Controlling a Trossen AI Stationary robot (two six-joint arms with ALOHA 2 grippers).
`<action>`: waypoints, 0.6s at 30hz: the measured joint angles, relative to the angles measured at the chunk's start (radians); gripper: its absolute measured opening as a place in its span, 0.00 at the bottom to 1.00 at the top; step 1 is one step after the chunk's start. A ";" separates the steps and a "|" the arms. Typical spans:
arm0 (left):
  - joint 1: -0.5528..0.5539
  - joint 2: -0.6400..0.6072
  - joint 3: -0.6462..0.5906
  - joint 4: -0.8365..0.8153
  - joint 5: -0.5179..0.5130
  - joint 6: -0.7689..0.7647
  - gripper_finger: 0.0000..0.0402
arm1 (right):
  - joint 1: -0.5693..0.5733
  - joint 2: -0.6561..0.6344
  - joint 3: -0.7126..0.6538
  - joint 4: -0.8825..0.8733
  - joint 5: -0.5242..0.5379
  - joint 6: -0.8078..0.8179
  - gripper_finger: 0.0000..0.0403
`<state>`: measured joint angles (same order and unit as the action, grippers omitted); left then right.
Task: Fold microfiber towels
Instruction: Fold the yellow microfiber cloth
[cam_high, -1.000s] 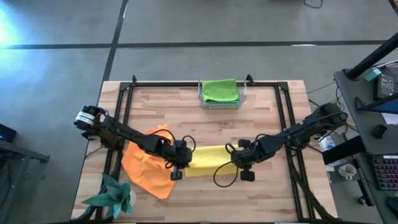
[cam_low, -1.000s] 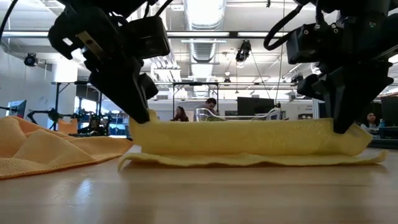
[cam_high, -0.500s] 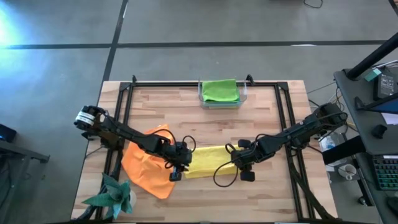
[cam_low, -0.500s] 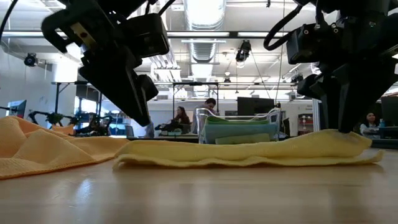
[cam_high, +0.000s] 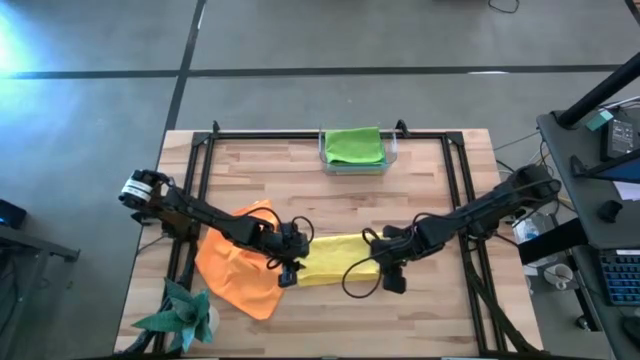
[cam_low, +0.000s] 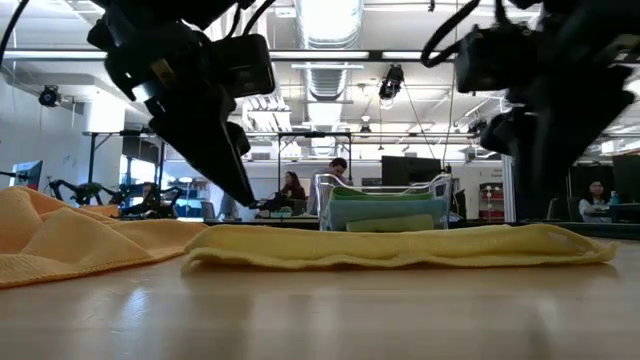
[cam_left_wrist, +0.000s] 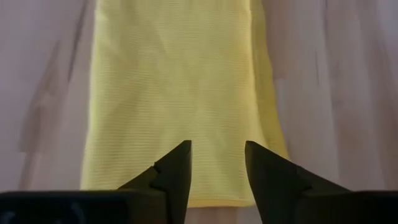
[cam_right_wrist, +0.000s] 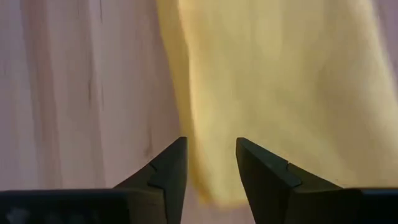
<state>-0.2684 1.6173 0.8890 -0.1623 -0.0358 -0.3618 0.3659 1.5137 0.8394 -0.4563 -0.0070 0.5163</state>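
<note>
Wooden table (cam_high: 300, 170) is mostly bare: the yellow towel (cam_high: 335, 258) is laid flat as a folded strip near the front middle, with the orange towel (cam_high: 232, 265) crumpled just beside it. The left gripper (cam_left_wrist: 217, 163) and right gripper (cam_right_wrist: 211, 162) are held over opposite ends of the yellow strip, fingers spread, nothing pinched. A lime green towel (cam_high: 353, 145) is seen in what's probably a clear bin (cam_high: 391, 155) at the back edge.
</note>
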 joint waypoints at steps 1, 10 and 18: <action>0.000 0.000 0.000 0.001 -0.006 0.000 0.33 | -0.006 0.007 0.000 0.032 0.013 0.000 0.33; 0.000 0.026 -0.012 0.078 -0.051 -0.001 0.25 | -0.019 0.133 0.000 0.181 0.070 0.024 0.30; -0.002 0.119 0.011 0.108 -0.021 -0.070 0.20 | -0.008 0.197 0.000 0.191 0.020 0.075 0.27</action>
<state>-0.2707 1.7364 0.8997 -0.0547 -0.0572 -0.4315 0.3574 1.7107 0.8394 -0.2656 0.0125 0.5914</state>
